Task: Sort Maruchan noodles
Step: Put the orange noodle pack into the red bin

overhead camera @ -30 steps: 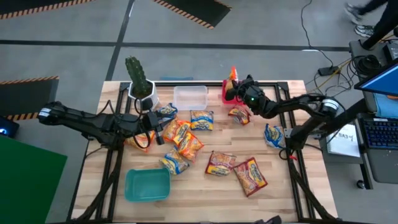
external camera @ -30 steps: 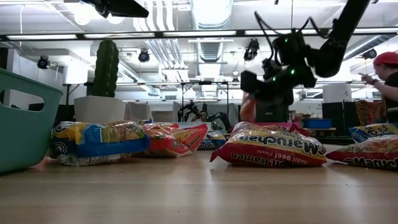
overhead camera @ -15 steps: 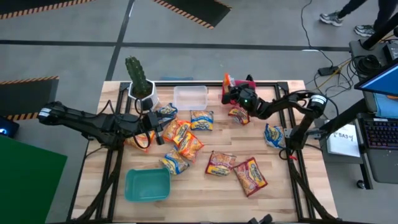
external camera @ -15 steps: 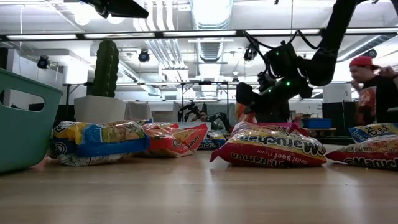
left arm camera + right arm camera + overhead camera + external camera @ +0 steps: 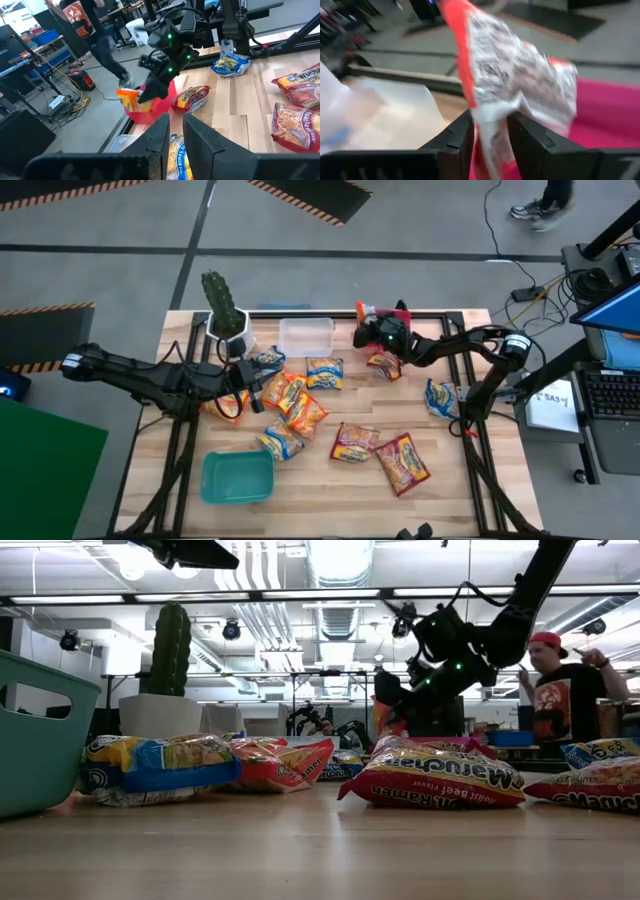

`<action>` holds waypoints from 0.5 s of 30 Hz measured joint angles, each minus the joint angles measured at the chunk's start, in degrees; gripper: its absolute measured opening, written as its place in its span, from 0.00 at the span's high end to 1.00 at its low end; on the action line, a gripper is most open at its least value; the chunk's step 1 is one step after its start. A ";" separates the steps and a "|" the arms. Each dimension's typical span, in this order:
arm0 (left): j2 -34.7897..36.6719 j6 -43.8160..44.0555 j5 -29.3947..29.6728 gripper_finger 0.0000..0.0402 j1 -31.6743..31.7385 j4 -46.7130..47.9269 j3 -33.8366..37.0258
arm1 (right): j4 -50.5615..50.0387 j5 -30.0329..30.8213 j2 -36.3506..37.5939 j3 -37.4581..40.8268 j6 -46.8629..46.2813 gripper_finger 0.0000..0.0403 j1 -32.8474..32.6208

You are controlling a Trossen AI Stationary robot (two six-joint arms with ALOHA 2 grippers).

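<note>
1. Right gripper (image 5: 374, 331) at the far edge of the table (image 5: 330, 480), over the red bin (image 5: 402, 313); fingers (image 5: 452, 137) slightly apart, with the crinkled edge of an orange-red noodle packet (image 5: 510, 85) between them, so loosely clamped on it
2. Same packet seen in the left wrist view (image 5: 129, 98) hanging at the rim of the red bin, under the right gripper; packet tilted, not flat
3. Left gripper (image 5: 172, 132) at the left half of the table, near the cactus pot (image 5: 228, 320); fingers (image 5: 160, 135) close together with only a narrow gap, above a yellow packet (image 5: 175, 155); cannot tell if something is held
4. Clear bin (image 5: 305, 336) at the far side, between cactus and red bin; teal bin (image 5: 237, 477) at the near left
5. Cluster of packets (image 5: 290, 395) in the middle left, just beside the left gripper, some overlapping
6. 2 red-yellow packets (image 5: 380, 452) near the middle right, touching each other; 1 blue-white packet (image 5: 440, 397) at the right edge, well apart; 1 small packet (image 5: 384, 365) just near the red bin
7. Person (image 5: 560, 690) standing in the room beyond the table, in the low view
</note>
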State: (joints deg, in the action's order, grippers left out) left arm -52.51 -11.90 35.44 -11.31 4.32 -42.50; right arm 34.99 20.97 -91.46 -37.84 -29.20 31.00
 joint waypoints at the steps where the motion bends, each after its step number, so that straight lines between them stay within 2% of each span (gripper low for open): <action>1: 0.00 0.00 0.00 0.91 0.00 0.01 0.00 | -1.74 0.00 -0.04 -0.52 -0.53 0.74 0.00; 9: 0.00 0.72 -0.02 0.91 0.00 0.00 0.00 | -6.69 -1.88 1.83 -3.63 -0.89 0.73 -0.39; 15: -0.04 1.92 -0.02 0.91 0.00 0.02 0.00 | -16.36 -1.95 6.54 -5.66 -0.19 0.73 -0.39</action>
State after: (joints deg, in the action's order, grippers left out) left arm -52.56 -9.98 35.42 -11.31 4.34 -42.50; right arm 18.63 19.03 -84.92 -43.51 -29.39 30.61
